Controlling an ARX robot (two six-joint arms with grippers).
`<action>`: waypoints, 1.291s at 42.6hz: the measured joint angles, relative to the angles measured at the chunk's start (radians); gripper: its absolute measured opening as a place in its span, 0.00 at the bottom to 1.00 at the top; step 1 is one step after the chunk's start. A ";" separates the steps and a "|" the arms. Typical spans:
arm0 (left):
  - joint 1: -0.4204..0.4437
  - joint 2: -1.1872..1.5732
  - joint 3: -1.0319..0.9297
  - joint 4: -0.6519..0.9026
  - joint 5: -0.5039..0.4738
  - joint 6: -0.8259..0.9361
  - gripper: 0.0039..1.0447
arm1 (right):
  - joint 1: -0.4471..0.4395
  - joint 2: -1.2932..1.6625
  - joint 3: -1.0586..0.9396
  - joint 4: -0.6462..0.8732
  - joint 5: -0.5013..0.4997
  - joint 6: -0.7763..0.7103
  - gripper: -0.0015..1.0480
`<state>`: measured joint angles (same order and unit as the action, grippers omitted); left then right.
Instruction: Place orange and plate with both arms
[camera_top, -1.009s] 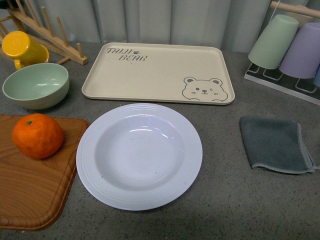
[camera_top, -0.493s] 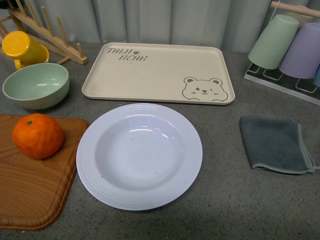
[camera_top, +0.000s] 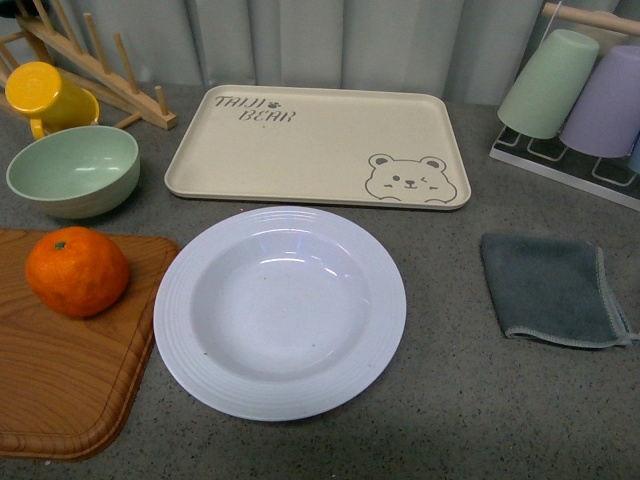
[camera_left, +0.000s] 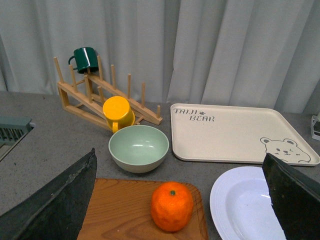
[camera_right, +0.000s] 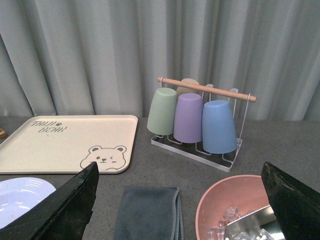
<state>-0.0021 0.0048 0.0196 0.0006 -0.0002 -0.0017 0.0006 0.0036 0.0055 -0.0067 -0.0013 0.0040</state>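
orange: left-middle of the front view, resting on the wooden board
plate: centre of the front view, just beside the wooden board
my left gripper: jaws spread wide
my right gripper: jaws spread wide

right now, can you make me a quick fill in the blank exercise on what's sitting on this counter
1. In the front view, the orange sits on the wooden cutting board, to the ____ of the plate.
2. The animal drawn on the beige tray is a ____.
3. The bowl next to the yellow cup is pale ____.
4. In the right wrist view, the purple cup stands between the green cup and the ____ one.

Missing words: left; bear; green; blue.
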 joint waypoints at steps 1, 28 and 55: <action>0.000 0.000 0.000 0.000 0.000 0.000 0.94 | 0.000 0.000 0.000 0.000 0.000 0.000 0.91; 0.000 0.000 0.000 0.000 0.000 0.000 0.94 | 0.000 0.000 0.000 0.000 0.000 0.000 0.91; -0.119 1.223 0.331 0.386 0.001 -0.289 0.94 | 0.000 0.000 0.000 0.000 0.000 0.000 0.91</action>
<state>-0.1215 1.2282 0.3504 0.3866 0.0010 -0.2909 0.0006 0.0036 0.0055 -0.0063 -0.0013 0.0036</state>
